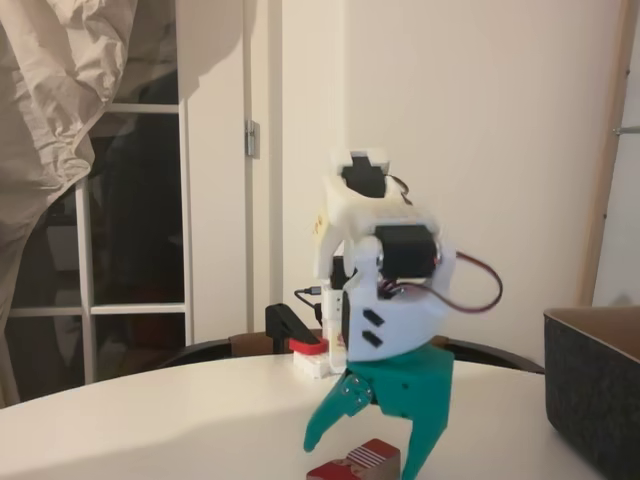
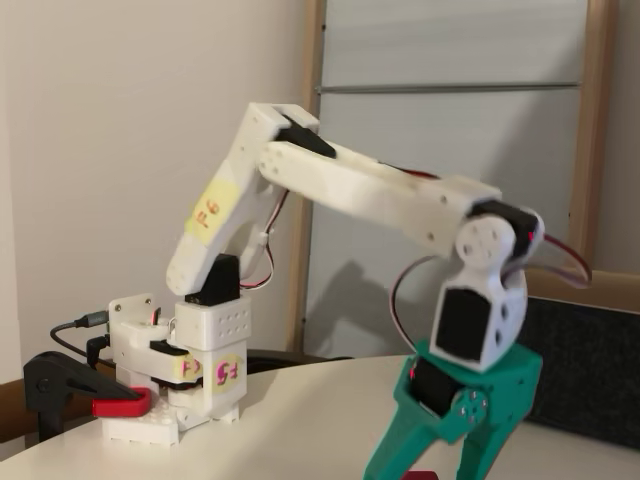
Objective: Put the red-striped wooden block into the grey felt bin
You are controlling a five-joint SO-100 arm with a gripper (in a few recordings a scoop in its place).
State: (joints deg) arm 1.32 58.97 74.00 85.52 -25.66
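- Two teal fingers of your claw (image 1: pixel 362 452) stand apart, straddling the red-striped wooden block (image 1: pixel 358 462) on the table (image 1: pixel 180 420).
- Grey felt bin (image 1: pixel 592 385) lies to your right in this fixed view.

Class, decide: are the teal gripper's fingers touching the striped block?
Cannot tell. In a fixed view the gripper straddles the red-striped wooden block; no gap or contact shows plainly.

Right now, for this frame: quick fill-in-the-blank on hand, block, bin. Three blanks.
1. The teal hand is ____, its fingers astride the striped block.
2. The block lies on the ____, not in the bin.
3. In that fixed view the bin stands to the ____ of the hand.

Missing: open; table; right
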